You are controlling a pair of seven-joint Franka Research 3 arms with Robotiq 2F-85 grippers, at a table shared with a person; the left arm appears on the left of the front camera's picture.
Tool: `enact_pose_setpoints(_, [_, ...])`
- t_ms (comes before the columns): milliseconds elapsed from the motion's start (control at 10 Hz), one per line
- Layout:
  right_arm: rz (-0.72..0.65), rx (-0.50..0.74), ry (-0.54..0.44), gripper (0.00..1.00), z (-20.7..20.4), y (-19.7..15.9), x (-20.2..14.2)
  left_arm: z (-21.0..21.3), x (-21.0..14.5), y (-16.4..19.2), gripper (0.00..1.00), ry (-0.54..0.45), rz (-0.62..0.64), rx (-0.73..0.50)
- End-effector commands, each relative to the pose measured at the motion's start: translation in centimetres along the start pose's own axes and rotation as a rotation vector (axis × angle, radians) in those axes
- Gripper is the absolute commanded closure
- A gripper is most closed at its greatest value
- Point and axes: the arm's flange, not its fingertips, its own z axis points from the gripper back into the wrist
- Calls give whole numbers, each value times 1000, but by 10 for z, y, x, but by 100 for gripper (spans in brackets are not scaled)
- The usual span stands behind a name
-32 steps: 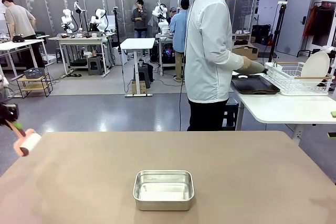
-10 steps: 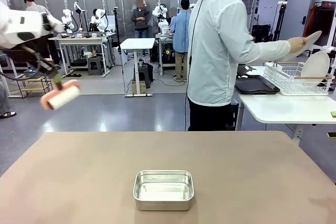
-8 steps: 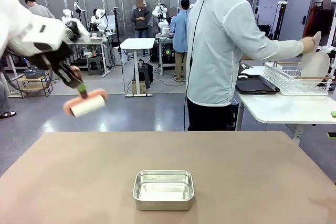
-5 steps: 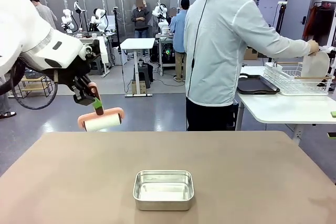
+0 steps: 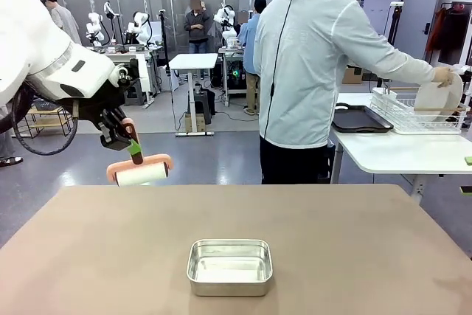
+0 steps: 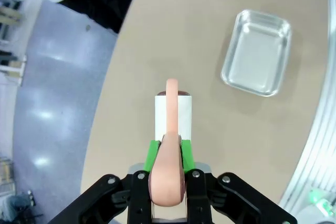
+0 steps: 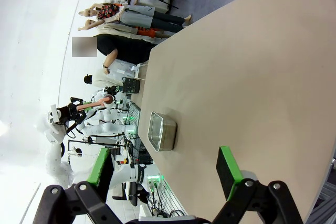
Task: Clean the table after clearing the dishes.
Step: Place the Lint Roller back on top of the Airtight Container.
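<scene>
Front view: fixed, low at near edge of table (image 5: 354, 241), facing across; left wrist view: high, looking down; right wrist view: rolled sideways, low; all share steel tin (image 5: 229, 266).

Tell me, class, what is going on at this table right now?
The left gripper is shut on the pink handle of a white roller, held above the far left edge of the table. A steel tin sits near the table's front middle. The right gripper hangs open over bare tabletop. The person stands turned away, setting a white plate into a rack on a side table.
</scene>
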Motion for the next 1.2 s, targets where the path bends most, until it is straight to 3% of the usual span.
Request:
enact_pose_setpoints(0, [-4, -5, 10, 0, -1, 4, -3, -14, 22, -8, 80, -76, -150, -156])
enact_pose_setpoints(300, [-4, -5, 10, 0, -1, 4, -3, -80, 81, -40, 80, -85, -293, -404])
enact_pose_setpoints(500, [-4, -5, 10, 0, -1, 4, -3, -118, 112, -46, 80, -77, -352, -470])
enact_pose_setpoints(800, [-4, -5, 10, 0, -1, 4, -3, -166, 123, -40, 80, -45, -307, -549])
enact_pose_setpoints(1100, [-4, -5, 10, 0, -1, 4, -3, -188, 122, -27, 80, -29, -297, -572])
